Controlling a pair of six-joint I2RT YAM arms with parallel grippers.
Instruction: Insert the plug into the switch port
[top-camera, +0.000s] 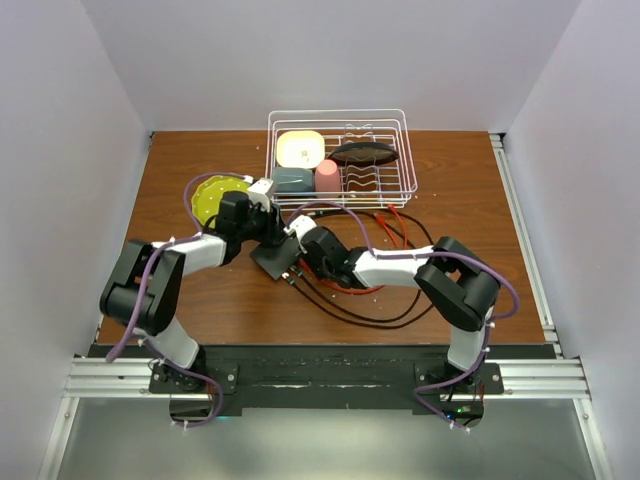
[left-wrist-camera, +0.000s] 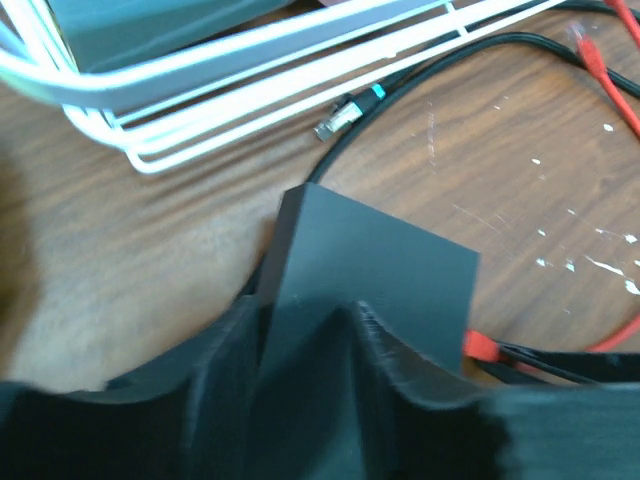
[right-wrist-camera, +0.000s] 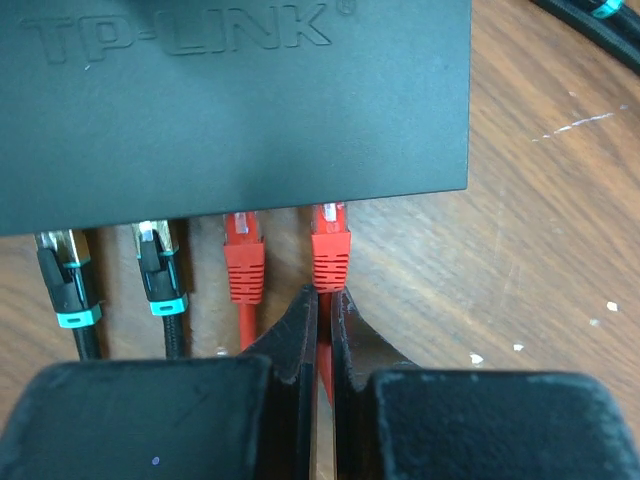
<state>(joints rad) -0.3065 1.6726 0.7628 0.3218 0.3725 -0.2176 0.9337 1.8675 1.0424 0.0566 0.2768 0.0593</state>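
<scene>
Gripped the switch in the middle of the table with the left claw, now opening to let go. Pinched the red cable just behind the plug with the right claw, pressed tight. Judged nearly done: nose already tucked under the switch's edge, seemingly pushed fully home. Left to do: release. Crowded on one side by three seated plugs; hemmed in by loose cables and a wire rack behind.

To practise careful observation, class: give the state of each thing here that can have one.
Switch, being released by left gripper.
Outer red plug, seemingly plugged in.
Right gripper, shut behind outer red plug.
Inner red plug, plugged in.
Two black plugs, plugged in.
Loose black plug, unplugged.
</scene>
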